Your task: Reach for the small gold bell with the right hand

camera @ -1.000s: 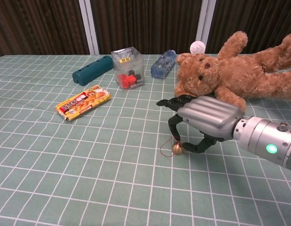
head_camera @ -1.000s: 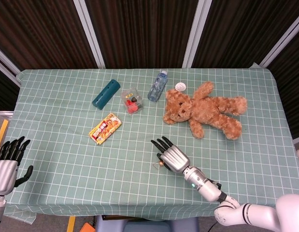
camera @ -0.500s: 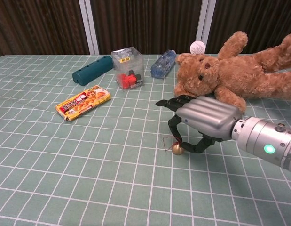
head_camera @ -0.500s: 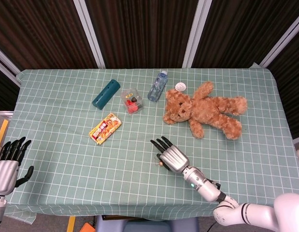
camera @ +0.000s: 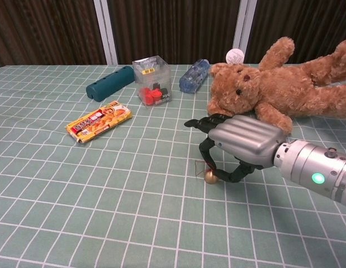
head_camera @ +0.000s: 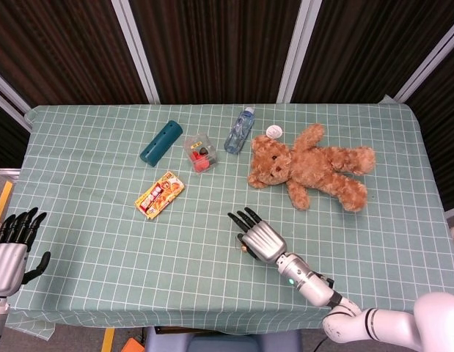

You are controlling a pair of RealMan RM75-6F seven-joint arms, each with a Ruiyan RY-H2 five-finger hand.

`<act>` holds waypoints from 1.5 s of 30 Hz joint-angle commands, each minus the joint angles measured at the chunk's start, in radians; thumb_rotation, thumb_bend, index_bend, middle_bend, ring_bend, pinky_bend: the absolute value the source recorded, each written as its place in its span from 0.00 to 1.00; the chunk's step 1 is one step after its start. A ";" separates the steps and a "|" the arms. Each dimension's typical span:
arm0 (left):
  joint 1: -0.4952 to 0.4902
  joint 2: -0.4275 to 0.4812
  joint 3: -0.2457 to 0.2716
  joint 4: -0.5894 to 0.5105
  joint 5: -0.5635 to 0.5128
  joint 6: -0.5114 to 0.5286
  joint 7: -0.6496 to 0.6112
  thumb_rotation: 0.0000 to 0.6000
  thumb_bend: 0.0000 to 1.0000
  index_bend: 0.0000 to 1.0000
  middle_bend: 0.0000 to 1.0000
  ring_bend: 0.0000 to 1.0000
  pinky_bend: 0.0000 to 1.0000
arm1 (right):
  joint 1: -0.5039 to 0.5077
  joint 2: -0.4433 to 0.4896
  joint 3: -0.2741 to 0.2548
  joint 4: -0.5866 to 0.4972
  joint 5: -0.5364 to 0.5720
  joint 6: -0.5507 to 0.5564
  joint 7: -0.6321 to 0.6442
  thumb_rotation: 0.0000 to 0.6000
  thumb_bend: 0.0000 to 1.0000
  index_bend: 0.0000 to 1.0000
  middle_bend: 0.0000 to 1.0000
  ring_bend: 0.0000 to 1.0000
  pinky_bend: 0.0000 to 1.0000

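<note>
Gold bell (camera: 210, 177): small round bell lying on the green checked tablecloth (camera: 77, 212), near the middle of the table's front half, with a thin loop of cord rising from its top.
Right hand (camera: 237, 146): arched directly over the bell, palm down, silver back facing up; the dark index finger curls down on the bell's far side, the other fingers reach forward, and the thumb lies along the cloth on its right.
Right hand state: index finger and thumb bent partway around the bell; contact between fingertips and bell cannot be confirmed, and the bell rests on the cloth.
Right hand, head view: hand (head_camera: 259, 236) covers most of the bell; only a sliver of gold (head_camera: 243, 248) shows at its left edge.
Left hand (head_camera: 9, 246): at the table's near left corner, well apart from all objects, fingers extended and spread, holding nothing.
Teddy bear (camera: 273, 89): brown, lying just behind the right hand.
Snack packet (camera: 99, 121): yellow and red, flat on the cloth, left of the bell.
Clear box (camera: 152, 79): contains red pieces; between the teal cylinder (camera: 110, 82) and the plastic bottle (camera: 194, 75), both lying on their sides.
White disc (camera: 235, 56): just behind the bear's head.
</note>
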 commanded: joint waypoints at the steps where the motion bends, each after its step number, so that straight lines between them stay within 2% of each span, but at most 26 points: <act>1: 0.000 0.000 0.000 0.000 0.000 0.001 0.000 1.00 0.41 0.00 0.00 0.00 0.03 | 0.001 -0.001 0.000 0.000 0.001 0.001 0.001 1.00 0.54 0.73 0.06 0.00 0.00; 17: 0.000 -0.001 0.001 0.000 0.001 0.001 0.006 1.00 0.41 0.00 0.00 0.00 0.03 | -0.002 0.023 0.001 -0.034 -0.011 0.045 0.002 1.00 0.57 0.76 0.07 0.00 0.00; 20: 0.001 -0.002 0.001 0.003 0.004 0.004 0.003 1.00 0.41 0.00 0.00 0.00 0.03 | -0.012 0.047 -0.001 -0.053 -0.023 0.072 0.009 1.00 0.57 0.76 0.07 0.00 0.00; 27: -0.002 -0.004 0.006 0.009 0.011 -0.001 0.001 1.00 0.41 0.00 0.00 0.00 0.03 | -0.076 0.170 -0.051 -0.120 -0.078 0.168 -0.001 1.00 0.57 0.76 0.07 0.00 0.00; 33: -0.005 -0.008 0.008 0.003 0.019 -0.001 0.011 1.00 0.41 0.00 0.00 0.00 0.03 | -0.030 0.106 -0.001 -0.120 -0.040 0.109 0.025 1.00 0.57 0.76 0.08 0.00 0.00; 40: -0.001 0.001 0.011 0.003 0.014 -0.003 0.003 1.00 0.41 0.00 0.00 0.00 0.03 | -0.066 0.129 -0.036 -0.108 -0.067 0.159 -0.004 1.00 0.57 0.77 0.08 0.00 0.00; 45: -0.001 0.002 0.013 0.004 0.022 0.002 -0.002 1.00 0.41 0.00 0.00 0.00 0.03 | -0.042 0.093 -0.010 -0.118 -0.050 0.126 0.016 1.00 0.57 0.77 0.08 0.00 0.00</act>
